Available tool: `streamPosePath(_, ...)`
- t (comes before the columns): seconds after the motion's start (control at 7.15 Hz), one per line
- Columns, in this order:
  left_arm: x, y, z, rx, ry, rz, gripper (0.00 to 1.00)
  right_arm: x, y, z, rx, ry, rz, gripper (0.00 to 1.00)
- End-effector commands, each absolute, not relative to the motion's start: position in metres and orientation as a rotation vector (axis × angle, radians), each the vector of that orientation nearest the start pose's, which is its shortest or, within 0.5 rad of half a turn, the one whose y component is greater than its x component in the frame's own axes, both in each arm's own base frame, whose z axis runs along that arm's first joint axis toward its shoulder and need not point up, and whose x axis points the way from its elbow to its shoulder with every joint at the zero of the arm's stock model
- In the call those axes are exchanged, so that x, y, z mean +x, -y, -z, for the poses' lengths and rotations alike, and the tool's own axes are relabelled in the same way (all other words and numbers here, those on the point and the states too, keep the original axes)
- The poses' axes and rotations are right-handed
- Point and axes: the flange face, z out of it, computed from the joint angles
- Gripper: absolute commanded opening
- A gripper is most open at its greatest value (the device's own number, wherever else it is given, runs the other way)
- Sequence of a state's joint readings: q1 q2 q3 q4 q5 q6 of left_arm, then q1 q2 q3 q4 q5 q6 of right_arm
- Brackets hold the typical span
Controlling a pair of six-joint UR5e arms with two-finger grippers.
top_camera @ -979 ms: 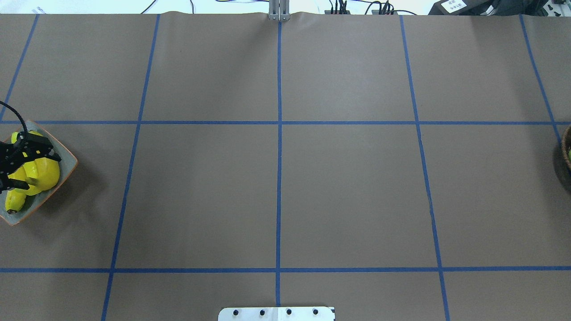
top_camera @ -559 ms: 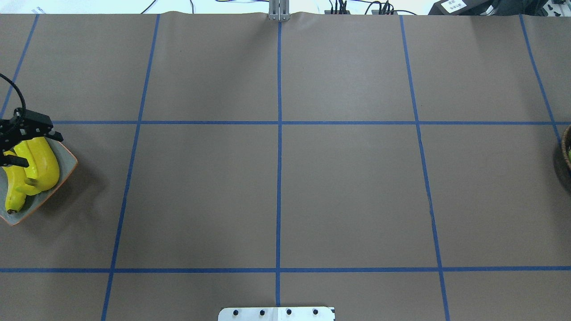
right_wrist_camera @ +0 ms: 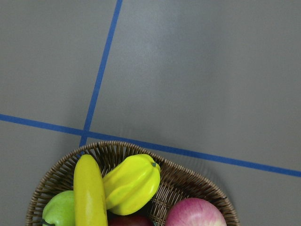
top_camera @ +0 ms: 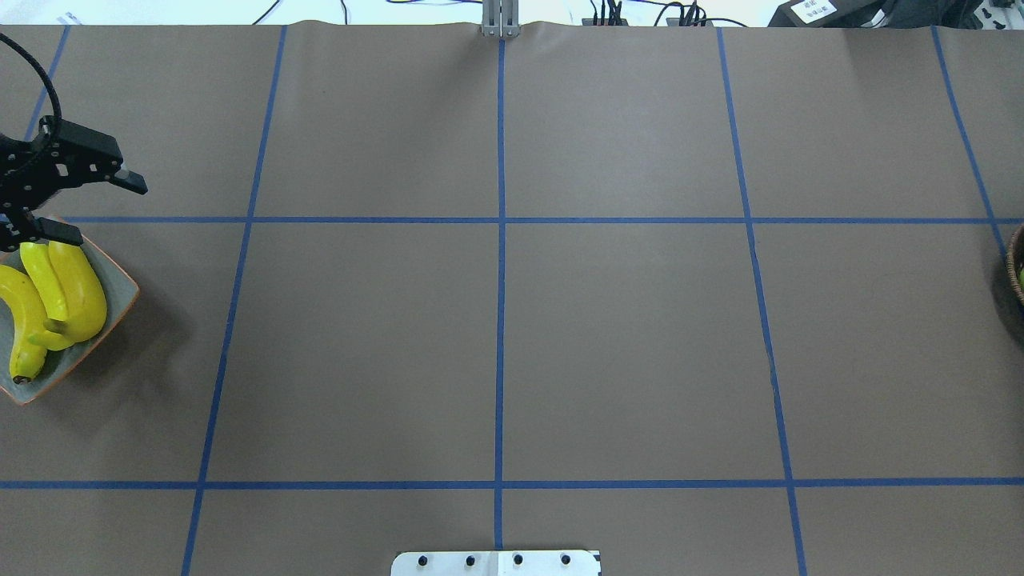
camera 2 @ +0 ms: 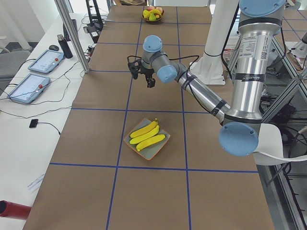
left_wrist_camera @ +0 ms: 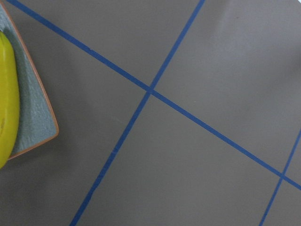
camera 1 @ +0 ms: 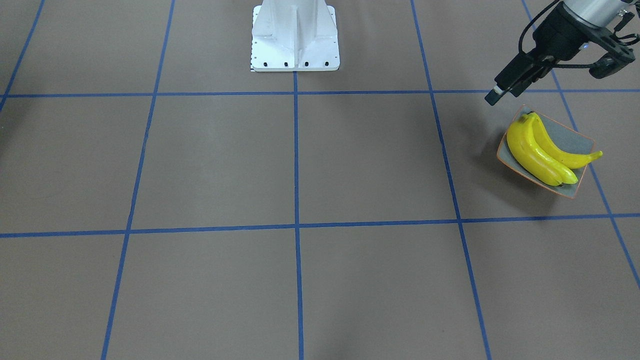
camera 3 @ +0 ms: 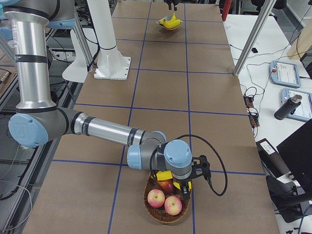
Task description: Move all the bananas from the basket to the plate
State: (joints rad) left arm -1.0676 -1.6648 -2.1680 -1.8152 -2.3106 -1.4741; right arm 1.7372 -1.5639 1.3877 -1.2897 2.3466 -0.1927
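Note:
Bright yellow bananas (top_camera: 68,288) lie together on the square grey plate (top_camera: 120,280) with an orange rim at the table's left end. They also show in the front view (camera 1: 537,155) and the left side view (camera 2: 145,135). My left gripper (top_camera: 92,208) is open and empty, raised just beyond the plate's far side. Another banana (right_wrist_camera: 89,193) lies in the wicker basket (right_wrist_camera: 188,181) at the table's right end. My right gripper (camera 3: 187,183) hangs over the basket (camera 3: 163,214); it is open.
The basket also holds a yellow star fruit (right_wrist_camera: 131,183), a green apple (right_wrist_camera: 59,212) and red apples (camera 3: 157,197). The robot's white base plate (top_camera: 496,562) sits at the near edge. Blue tape lines cross the brown table (top_camera: 496,320).
My left gripper has lifted off the bananas on the plate and moved toward the table's far side, open and empty. The bananas stay on the plate.

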Motion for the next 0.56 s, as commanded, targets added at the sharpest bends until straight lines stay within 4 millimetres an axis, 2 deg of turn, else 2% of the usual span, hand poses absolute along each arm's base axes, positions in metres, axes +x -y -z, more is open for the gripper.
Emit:
streamPosePath(0.0, 0.166, 0.437, -0.285, -0.065, -1.148, 0.507, 1.00, 0.109, 0.452, -0.733, 0.244, 0.789, 0.030, 1.00)
streamPosePath(0.28, 0.164, 0.436, -0.279, -0.054, -1.158, 0.500, 1.00, 0.072, 0.434, -0.738, 0.283, 0.808, 0.011, 1.00)
streamPosePath(0.42, 0.164, 0.436, -0.279, -0.054, -1.158, 0.500, 1.00, 0.068, 0.414, -0.749, 0.289, 0.810, 0.030, 1.00)
